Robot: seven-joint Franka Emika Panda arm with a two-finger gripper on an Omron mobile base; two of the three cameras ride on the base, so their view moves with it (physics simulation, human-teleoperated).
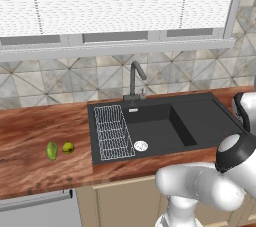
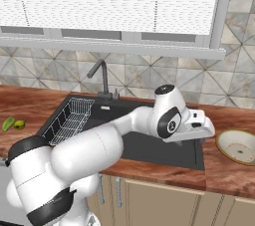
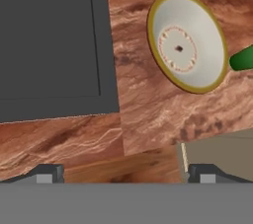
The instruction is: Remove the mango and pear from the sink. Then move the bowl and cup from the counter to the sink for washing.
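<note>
The black sink (image 1: 200,121) has nothing lying in its basin. The mango and pear are two green fruits side by side on the counter (image 1: 40,126) left of the sink: a longer oval one (image 1: 52,150) and a rounder yellowish one (image 1: 68,147). The beige bowl (image 3: 187,41) sits upright on the counter right of the sink (image 3: 49,40). At its far side the green cup (image 3: 242,59) is cut off by the frame edge. My gripper (image 3: 126,174) is open and holds nothing. It hovers over the sink's front right corner, short of the bowl (image 2: 238,145).
A white wire rack (image 1: 112,132) fills the basin's left part, and the dark faucet (image 1: 134,78) stands behind it. The tiled wall and window run along the back. Beige cabinet fronts (image 3: 222,154) drop away below the counter's front edge.
</note>
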